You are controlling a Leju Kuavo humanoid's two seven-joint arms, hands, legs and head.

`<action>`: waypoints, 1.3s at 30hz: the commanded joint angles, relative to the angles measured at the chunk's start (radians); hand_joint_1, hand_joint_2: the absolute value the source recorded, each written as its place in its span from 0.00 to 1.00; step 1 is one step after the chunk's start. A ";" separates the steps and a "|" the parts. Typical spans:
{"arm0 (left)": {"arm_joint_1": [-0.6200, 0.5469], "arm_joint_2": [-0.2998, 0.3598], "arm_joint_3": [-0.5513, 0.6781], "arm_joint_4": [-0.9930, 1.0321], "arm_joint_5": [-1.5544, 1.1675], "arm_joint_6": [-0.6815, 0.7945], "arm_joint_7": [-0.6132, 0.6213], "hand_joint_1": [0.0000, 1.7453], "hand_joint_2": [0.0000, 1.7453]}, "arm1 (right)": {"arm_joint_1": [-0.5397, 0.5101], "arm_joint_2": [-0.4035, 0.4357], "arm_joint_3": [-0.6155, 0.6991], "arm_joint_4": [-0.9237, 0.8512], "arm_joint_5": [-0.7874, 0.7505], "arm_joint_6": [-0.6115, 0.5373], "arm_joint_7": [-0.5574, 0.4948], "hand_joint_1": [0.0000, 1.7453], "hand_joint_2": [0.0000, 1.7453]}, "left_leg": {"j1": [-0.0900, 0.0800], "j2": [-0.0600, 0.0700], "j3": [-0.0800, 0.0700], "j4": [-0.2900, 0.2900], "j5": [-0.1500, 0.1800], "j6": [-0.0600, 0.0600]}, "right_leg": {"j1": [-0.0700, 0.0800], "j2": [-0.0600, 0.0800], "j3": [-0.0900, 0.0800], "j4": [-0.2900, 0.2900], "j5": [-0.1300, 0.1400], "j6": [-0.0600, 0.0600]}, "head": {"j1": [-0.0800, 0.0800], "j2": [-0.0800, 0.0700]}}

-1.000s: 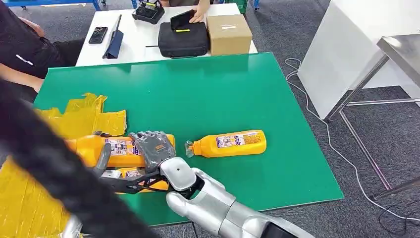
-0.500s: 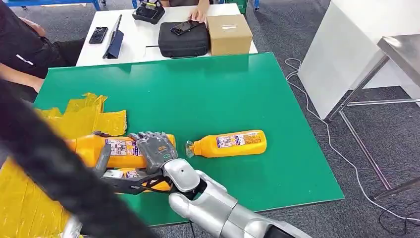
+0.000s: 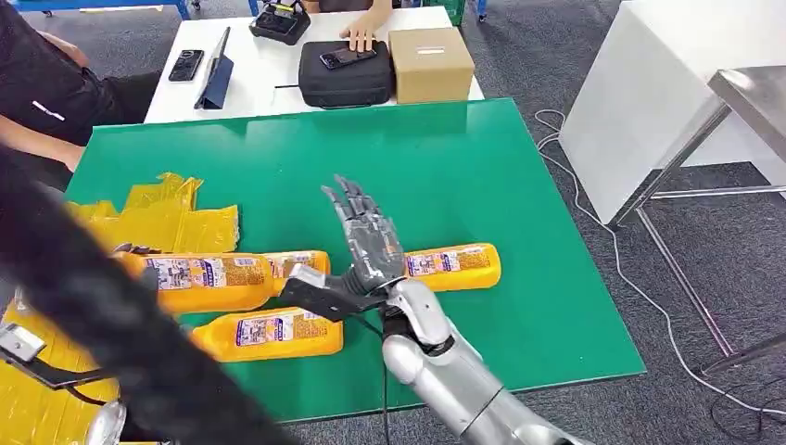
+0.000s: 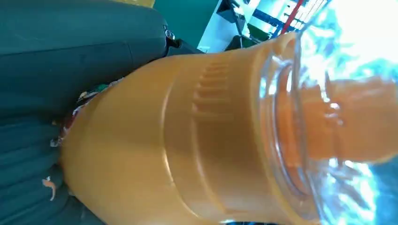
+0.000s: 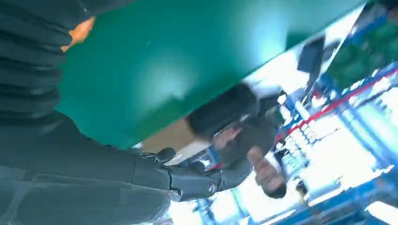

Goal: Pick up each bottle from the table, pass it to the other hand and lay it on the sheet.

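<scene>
Grey carpet floor (image 3: 593,389), green table (image 3: 445,176) up front, white table (image 3: 269,69) butted against its far edge. White table carries a phone (image 3: 184,64), a dark tablet (image 3: 216,74), a black case (image 3: 345,76) with a second phone lying on it, a cardboard box (image 3: 431,62) and a black controller (image 3: 280,19). A person's hand (image 3: 360,34) rests at the case; another person sits at the left edge. White cable (image 3: 593,232) runs across the floor, right of the green table. Crumpled yellow sheet (image 3: 158,218) covers the green table's left side.

Bottles: orange, printed labels, clear caps. One bottle (image 3: 199,281) is gripped by the left hand (image 4: 33,154), hanging over the sheet's edge; its clear cap and orange neck sit right at the wrist camera. Second bottle (image 3: 273,332) lies on the green near the front edge. Third bottle (image 3: 454,266) lies on its side further right, partly behind the right hand (image 3: 366,243).

Right hand: empty, fingers straight and spread, raised above the table.
</scene>
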State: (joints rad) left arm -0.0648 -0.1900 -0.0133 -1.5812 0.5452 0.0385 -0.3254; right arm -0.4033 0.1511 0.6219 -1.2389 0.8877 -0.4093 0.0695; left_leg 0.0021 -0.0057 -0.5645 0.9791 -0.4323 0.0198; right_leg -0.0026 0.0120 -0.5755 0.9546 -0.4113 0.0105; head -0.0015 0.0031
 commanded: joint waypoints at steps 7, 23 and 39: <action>-0.041 0.020 -0.010 0.034 -0.047 0.046 -0.021 1.00 1.00 | 0.090 -0.066 -0.117 -0.074 -0.003 -0.010 -0.018 0.00 0.00 | 0.001 -0.002 0.003 -0.001 -0.001 -0.001 | 0.001 -0.003 0.004 -0.001 -0.002 0.000 | 0.000 0.000; -0.253 -0.048 0.517 0.125 -1.527 0.660 -0.373 1.00 1.00 | 0.080 -0.093 -0.115 0.025 -0.050 0.006 -0.065 0.00 0.00 | 0.001 0.002 0.006 -0.002 0.000 -0.001 | 0.001 0.000 0.005 -0.002 0.000 0.000 | 0.000 0.000; -0.356 0.011 0.360 0.384 -2.112 0.660 -0.101 1.00 1.00 | 0.020 -0.108 -0.032 0.051 -0.101 0.024 -0.036 0.00 0.00 | 0.001 -0.001 0.003 -0.001 0.001 -0.002 | 0.001 -0.002 0.003 -0.001 0.000 0.000 | 0.000 0.000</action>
State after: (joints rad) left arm -0.3721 -0.2380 0.4617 -1.3791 -1.4902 0.6954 -0.5696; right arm -0.3231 0.0759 0.5295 -1.2707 0.8053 -0.3876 0.0156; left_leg 0.0029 -0.0045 -0.5642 0.9791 -0.4313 0.0188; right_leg -0.0016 0.0131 -0.5757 0.9548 -0.4107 0.0103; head -0.0015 0.0030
